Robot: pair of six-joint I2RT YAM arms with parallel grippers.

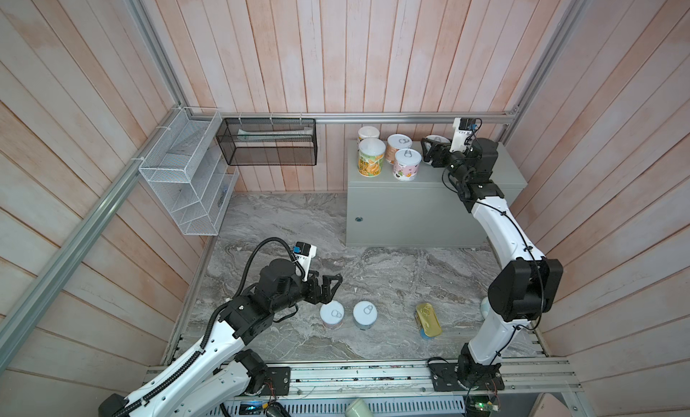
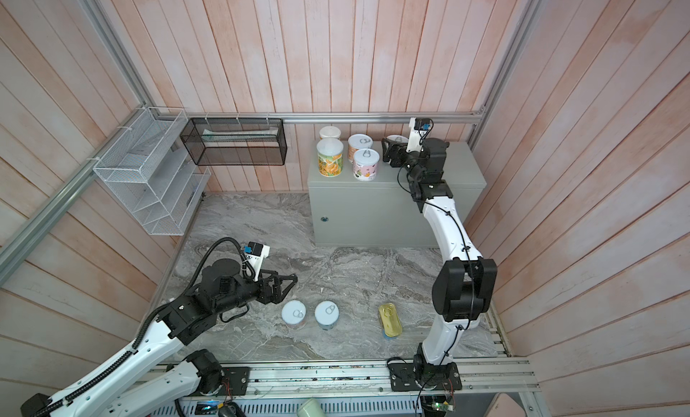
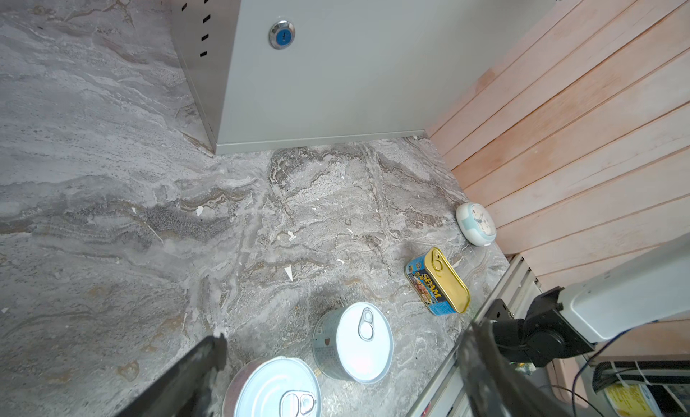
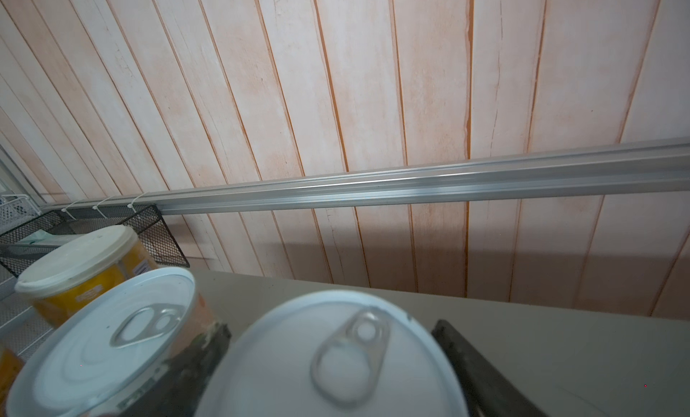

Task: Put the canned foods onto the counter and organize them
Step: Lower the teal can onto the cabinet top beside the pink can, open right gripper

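likely release step: right claw [image 1: 429, 152] straddles a short silver-lidded pull-tab can [image 4: 336, 359] standing at the back of the light-grey metal box counter [image 1: 410, 213], clamped or freed unclear, so a straight withdrawal seems next; left claw [image 1: 330, 290], spread wide, hovers before the counter's front.

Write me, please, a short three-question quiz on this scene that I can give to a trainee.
1. How many cans stand on the counter, counting the one that the right gripper straddles?
2. True or false: the gold tin lies on the counter.
3. The left gripper is: A) open and empty; B) shut on a pull-tab can; C) out of view.
Key: 1. Five. 2. False: it lies on the marble surface. 3. A.
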